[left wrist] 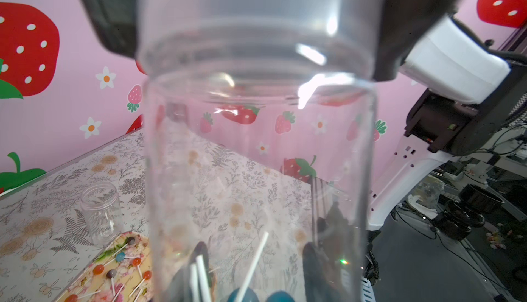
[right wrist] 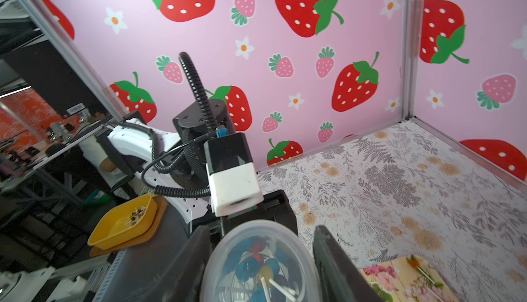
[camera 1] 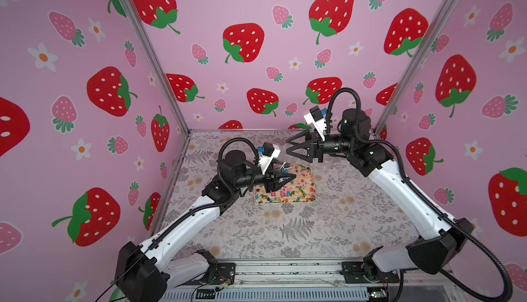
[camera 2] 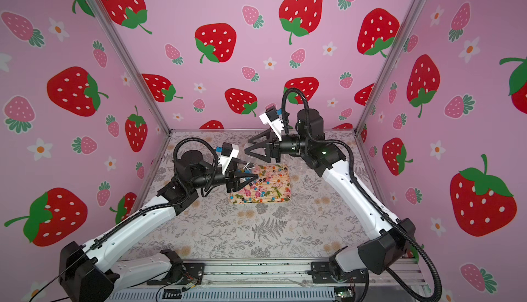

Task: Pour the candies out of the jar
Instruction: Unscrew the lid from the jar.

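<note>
Left gripper [camera 1: 291, 177] clamps jar [left wrist: 256, 149]; right gripper [camera 1: 287, 146] half-spread around its end, hold unclear. Confirm contact; tip candies [right wrist: 251, 266] over tray [camera 1: 313, 189].

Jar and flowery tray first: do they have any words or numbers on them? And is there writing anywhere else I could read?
No text can be read in any view.
jar: clear, no label or writing.
tray: only a flower pattern, no words.
walls: only strawberries and flowers.
white sticker outside the booth: dark marks, too blurred to read.
</note>
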### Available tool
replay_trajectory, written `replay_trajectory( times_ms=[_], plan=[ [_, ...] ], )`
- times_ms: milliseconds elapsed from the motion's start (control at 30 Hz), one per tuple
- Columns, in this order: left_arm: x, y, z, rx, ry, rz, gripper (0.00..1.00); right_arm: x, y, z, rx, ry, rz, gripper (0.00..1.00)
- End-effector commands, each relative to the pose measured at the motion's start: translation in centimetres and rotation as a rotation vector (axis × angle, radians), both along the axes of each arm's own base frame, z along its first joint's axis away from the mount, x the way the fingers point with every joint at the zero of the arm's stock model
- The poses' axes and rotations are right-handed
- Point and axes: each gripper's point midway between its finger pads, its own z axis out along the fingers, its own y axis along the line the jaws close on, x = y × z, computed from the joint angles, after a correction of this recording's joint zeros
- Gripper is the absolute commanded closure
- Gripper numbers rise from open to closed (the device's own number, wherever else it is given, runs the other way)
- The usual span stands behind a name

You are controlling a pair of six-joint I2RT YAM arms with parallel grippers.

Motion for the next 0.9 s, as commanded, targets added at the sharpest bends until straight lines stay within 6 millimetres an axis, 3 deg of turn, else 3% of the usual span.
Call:
replay_trajectory(
  times_ms=[0, 167, 300, 400, 500, 667, 867],
  plan=[
    [-2.5, -1.0, 2.0, -0.039, -0.007, -0.138, 0.61, -2.1, -0.9, 2.9, 0.09, -0.229, 0.134, 0.57],
    [-2.3, -1.3, 2.0, -0.051, -0.014, -0.114, 0.61, -2.4, -0.9, 2.7, 0.084, -0.234, 0.154, 0.57],
    [-2.2, -1.4, 1.9, -0.051, -0.014, -0.101, 0.61, -2.4, -0.8, 2.4, 0.073, -0.218, 0.147, 0.5],
    [-1.8, -1.2, 1.7, -0.046, -0.023, -0.072, 0.61, -2.2, -1.1, 2.6, 0.068, -0.214, 0.101, 0.18],
    [-1.2, -0.9, 1.2, -0.032, -0.038, -0.018, 0.6, -1.6, -1.6, 3.4, 0.056, -0.181, -0.007, 0.05],
    [-0.5, -0.5, 0.8, -0.015, -0.058, 0.033, 0.58, 0.7, -3.3, 4.2, 0.017, -0.017, -0.277, 0.02],
    [-0.1, -0.5, 0.7, 0.01, -0.086, 0.054, 0.58, 1.9, -4.4, 1.9, -0.058, 0.182, -0.439, 0.05]
  ],
)
